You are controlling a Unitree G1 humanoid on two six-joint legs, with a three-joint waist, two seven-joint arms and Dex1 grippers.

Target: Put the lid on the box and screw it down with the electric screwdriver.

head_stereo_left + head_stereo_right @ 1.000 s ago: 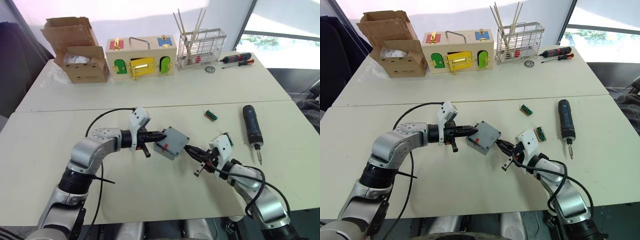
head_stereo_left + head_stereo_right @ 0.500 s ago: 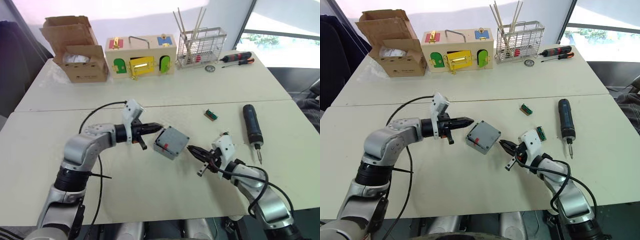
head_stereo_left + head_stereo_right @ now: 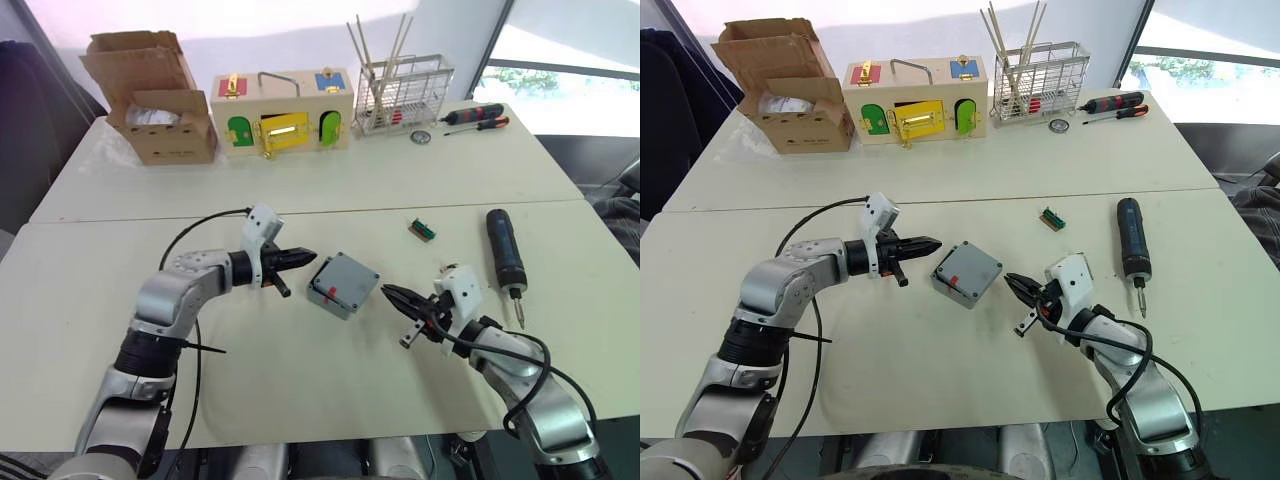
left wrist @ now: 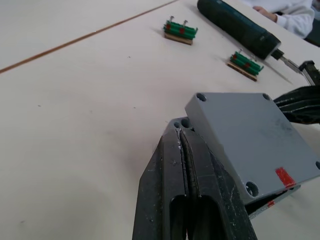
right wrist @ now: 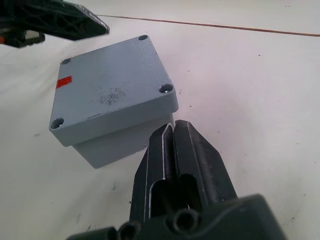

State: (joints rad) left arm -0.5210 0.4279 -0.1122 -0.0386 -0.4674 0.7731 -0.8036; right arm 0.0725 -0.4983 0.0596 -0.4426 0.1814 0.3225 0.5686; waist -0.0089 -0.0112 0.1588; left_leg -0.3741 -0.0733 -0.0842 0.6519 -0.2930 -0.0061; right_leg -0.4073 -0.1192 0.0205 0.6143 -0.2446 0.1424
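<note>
The grey lid, marked with a red strip, lies on top of the grey box in the middle of the near table. My left gripper is shut and empty, its tips just off the box's left corner, apart from it. My right gripper is also shut and empty, a short gap from the box's right side. In the wrist views the lid shows its corner holes, and the box's contents are hidden beneath it. The electric screwdriver lies on the table to the right, beyond my right arm.
A small green terminal block lies between the box and the screwdriver, and another is near the driver. Along the far table stand a cardboard carton, a wooden latch box, a wire basket and hand screwdrivers.
Both grippers have drawn back from the box's sides, the left toward the left and the right toward the right. The box with the lid has stayed in place.
</note>
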